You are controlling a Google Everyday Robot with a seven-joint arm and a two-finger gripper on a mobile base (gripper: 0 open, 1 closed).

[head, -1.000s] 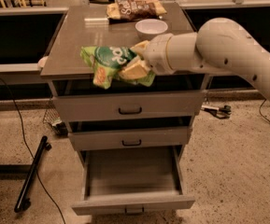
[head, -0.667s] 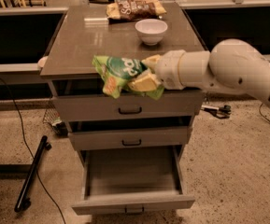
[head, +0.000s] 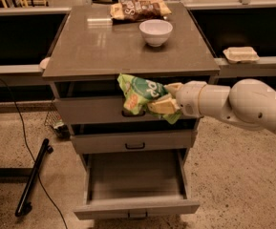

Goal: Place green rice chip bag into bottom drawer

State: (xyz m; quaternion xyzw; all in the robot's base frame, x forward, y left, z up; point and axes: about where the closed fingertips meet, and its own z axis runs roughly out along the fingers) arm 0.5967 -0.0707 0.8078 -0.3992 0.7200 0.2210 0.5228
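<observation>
- Lower now than a second ago: the gripper (head: 165,99) has carried the green rice chip bag (head: 138,92) down off the level of the cabinet top (head: 104,46), and the bag hangs in front of the top drawer (head: 87,111). The claw is pinched on the bag's right edge, so most of the bag sticks out loose to the left.
- Nearest the camera, the bottom drawer (head: 136,207) is pulled open with its flat floor bare. The bag looks to be above the drawer's back part rather than its middle. A release from this height could let the light bag drift, catch the front wall or land on the floor.
- Just above it, the shut middle drawer (head: 175,140) overhangs the back of the opening. A straight descent close to the cabinet could snag the crinkly bag or bump the arm on that front.
- With only an edge held, the bag may slip or swing during the descent.
- Farther back on the top, the white bowl (head: 155,31) and the brown snack bag (head: 138,8) sit well clear; they look safe unless the arm lifts again.
</observation>
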